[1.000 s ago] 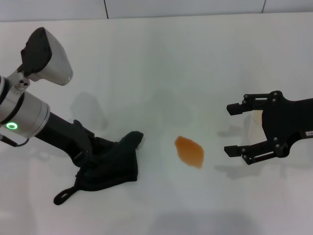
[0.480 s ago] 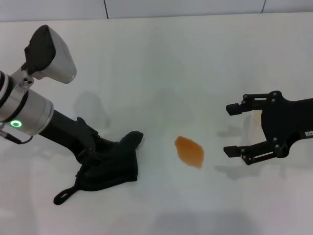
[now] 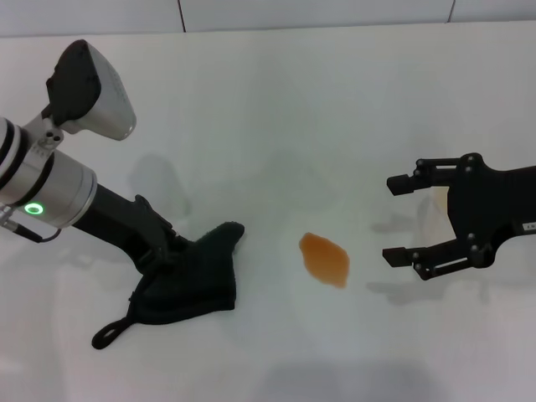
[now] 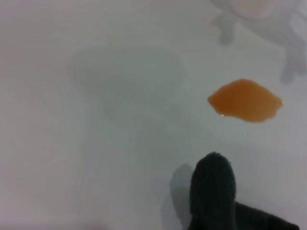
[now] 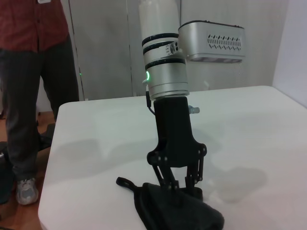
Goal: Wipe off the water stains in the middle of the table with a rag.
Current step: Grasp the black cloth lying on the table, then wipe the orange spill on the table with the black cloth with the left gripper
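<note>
The orange-brown water stain (image 3: pixel 325 258) lies mid-table on the white table (image 3: pixel 276 109); it also shows in the left wrist view (image 4: pixel 245 100). The black rag (image 3: pixel 194 280) lies left of the stain, its loop (image 3: pixel 105 336) trailing toward the front. My left gripper (image 3: pixel 166 254) presses down into the rag's left part, fingers closing on the cloth, as the right wrist view (image 5: pixel 180 189) shows. A rag tip (image 4: pixel 213 191) points toward the stain, a short gap away. My right gripper (image 3: pixel 392 220) hovers open and empty, right of the stain.
A white paper cup (image 3: pixel 433 209) stands just behind my right gripper; its base shows in the left wrist view (image 4: pixel 252 5). A person (image 5: pixel 33 72) stands beside the table's left edge in the right wrist view.
My left arm has shifted slightly right, and the rag has bunched a little under the gripper. The right arm and the stain have not moved.
</note>
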Robot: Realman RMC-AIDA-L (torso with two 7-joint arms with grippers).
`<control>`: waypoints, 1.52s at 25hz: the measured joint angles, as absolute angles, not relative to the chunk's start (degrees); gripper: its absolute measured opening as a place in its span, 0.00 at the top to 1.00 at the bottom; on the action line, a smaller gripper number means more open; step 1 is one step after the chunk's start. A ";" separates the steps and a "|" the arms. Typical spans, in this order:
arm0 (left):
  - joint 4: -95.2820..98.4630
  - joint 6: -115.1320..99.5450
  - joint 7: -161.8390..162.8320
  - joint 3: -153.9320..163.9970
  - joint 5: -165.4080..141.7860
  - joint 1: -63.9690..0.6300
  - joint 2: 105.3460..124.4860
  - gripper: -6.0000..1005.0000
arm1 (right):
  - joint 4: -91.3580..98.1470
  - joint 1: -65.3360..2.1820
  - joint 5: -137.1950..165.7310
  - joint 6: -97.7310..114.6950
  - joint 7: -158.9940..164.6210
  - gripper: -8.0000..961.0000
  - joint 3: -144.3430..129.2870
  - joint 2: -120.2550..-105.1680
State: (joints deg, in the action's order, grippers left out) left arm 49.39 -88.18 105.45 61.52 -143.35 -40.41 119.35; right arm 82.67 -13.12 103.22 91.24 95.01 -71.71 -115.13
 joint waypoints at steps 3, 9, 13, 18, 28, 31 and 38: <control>49.39 -88.03 105.46 61.53 -142.90 -40.41 119.36 0.61 | 82.72 -13.25 103.20 91.23 95.01 0.12 -71.71 -115.14; 49.39 -88.05 105.34 61.62 -140.45 -40.53 119.28 0.85 | 82.72 -13.36 103.18 91.23 95.01 0.12 -71.71 -115.13; 49.39 -88.26 105.14 62.77 -140.12 -40.53 119.36 0.94 | 82.75 -13.22 103.17 91.23 95.01 0.12 -71.71 -115.13; 47.98 -87.15 104.57 64.74 -137.18 -40.96 119.34 0.95 | 82.79 -13.05 102.63 91.23 94.91 0.12 -71.87 -115.13; 43.70 -84.10 99.81 65.33 -128.32 -45.81 119.31 0.96 | 82.80 -12.98 102.48 91.61 94.59 0.12 -72.06 -115.13; 42.58 -83.27 98.96 65.45 -127.50 -47.28 119.35 0.96 | 82.80 -12.99 102.08 91.74 94.58 0.12 -72.03 -115.14; 40.67 -81.03 98.39 71.54 -122.95 -48.79 119.48 0.96 | 82.79 -13.00 101.78 91.85 94.68 0.14 -71.81 -115.14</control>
